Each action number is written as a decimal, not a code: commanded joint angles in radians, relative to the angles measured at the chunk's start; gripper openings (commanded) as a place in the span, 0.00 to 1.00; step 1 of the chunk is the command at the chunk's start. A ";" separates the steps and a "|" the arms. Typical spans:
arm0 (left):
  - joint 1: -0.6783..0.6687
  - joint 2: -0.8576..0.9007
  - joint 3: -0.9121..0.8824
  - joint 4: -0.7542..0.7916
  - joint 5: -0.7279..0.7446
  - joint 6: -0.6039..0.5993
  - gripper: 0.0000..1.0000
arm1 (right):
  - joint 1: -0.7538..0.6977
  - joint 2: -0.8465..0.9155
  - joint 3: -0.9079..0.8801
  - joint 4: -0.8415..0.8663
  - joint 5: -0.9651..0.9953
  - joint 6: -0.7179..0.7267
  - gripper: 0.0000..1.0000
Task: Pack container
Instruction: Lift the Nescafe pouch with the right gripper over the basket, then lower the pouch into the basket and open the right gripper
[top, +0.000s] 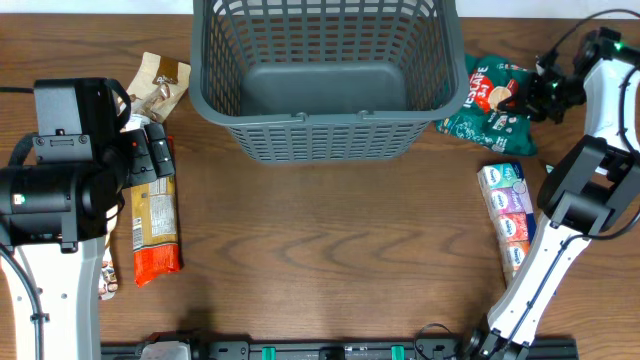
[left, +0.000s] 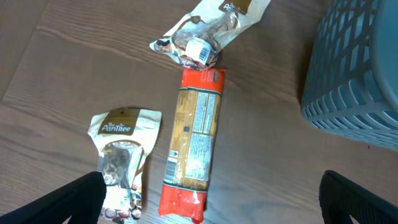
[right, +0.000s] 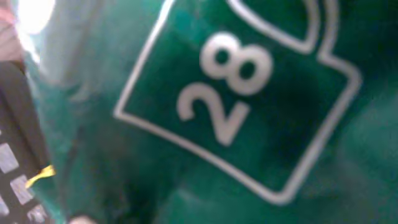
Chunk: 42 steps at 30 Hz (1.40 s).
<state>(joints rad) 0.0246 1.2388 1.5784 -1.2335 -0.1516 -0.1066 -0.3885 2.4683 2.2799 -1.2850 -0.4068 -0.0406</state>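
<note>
Grey slotted container (top: 322, 80), upright, empty

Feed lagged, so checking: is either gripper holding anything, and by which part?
Left gripper holds nothing. Right gripper is at the green packet's right edge; whether it grips cannot be told.

Matt grey plastic container (top: 320, 120), wood-grain table (top: 330, 250), glossy foil green packet (top: 490, 100), shiny orange wrapper (left: 193, 146)

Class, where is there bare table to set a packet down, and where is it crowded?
Bare: the wood in front of the basket, between the orange packet and the pastel pack; also the basket floor. Crowded: both sides of the basket, by the pouch and green bag.
</note>
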 joint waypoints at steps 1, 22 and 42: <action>0.005 -0.003 -0.008 -0.005 0.011 0.009 0.99 | 0.019 -0.235 0.013 0.022 0.083 -0.009 0.01; 0.005 -0.003 -0.008 -0.005 0.010 0.010 0.99 | 0.277 -0.855 0.013 0.376 -0.078 -0.204 0.01; 0.005 -0.003 -0.008 -0.012 0.011 0.009 0.99 | 0.703 -0.514 0.013 0.312 0.014 -0.589 0.01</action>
<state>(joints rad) 0.0246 1.2388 1.5784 -1.2396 -0.1410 -0.1066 0.3176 1.9320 2.2623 -0.9813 -0.3969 -0.6003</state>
